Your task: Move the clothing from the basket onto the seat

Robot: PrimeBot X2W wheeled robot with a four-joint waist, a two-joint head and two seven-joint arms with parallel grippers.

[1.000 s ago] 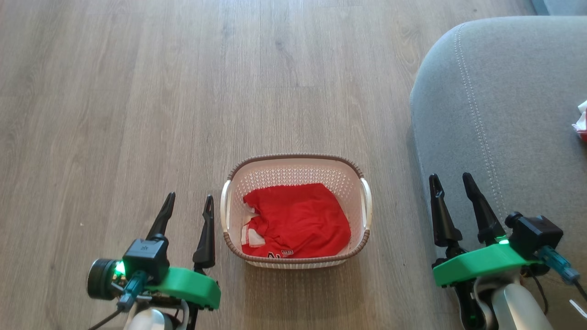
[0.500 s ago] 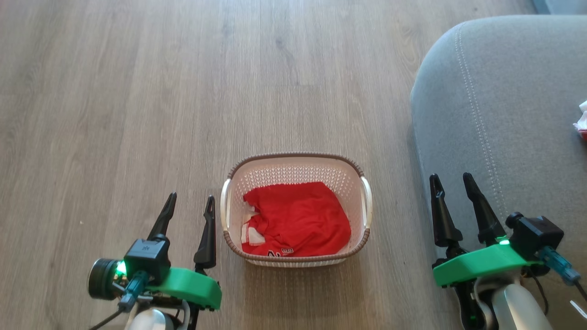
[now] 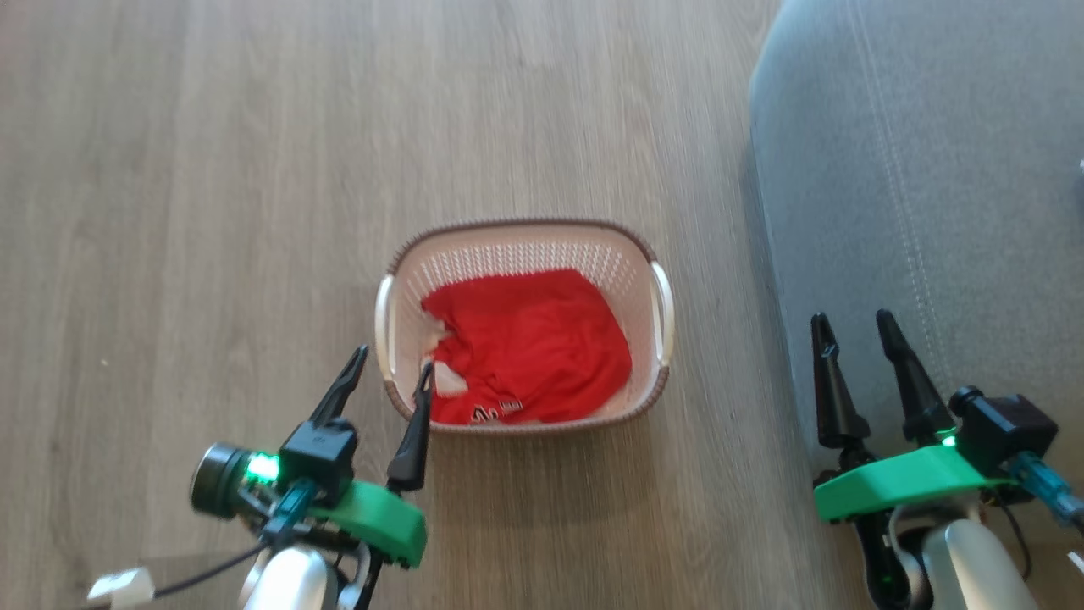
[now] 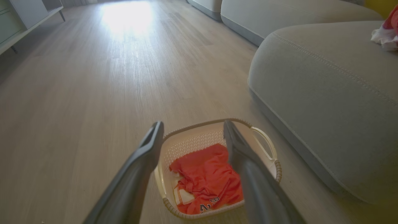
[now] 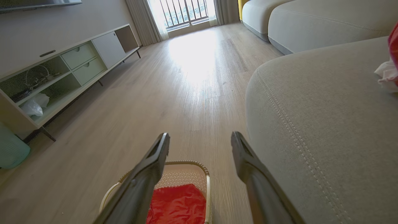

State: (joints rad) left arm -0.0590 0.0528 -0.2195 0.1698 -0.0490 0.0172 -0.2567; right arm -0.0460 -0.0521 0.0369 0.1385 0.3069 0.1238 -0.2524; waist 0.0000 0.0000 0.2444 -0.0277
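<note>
Left gripper, fingers apart, apparently over the basket of clothing; right gripper, likewise spread, by the seat.

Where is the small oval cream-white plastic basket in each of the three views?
Head view: oval cream-white plastic basket, centre.
Left wrist view: basket at bottom centre.
Right wrist view: basket at bottom edge, left of centre.
Shared landmark: light grey fabric seat cushion, right of the basket in all.

Below me, the pale wood floor carries the basket. The grey seat stands near the basket's right, and a low cabinet stands far off to the basket's left.
</note>
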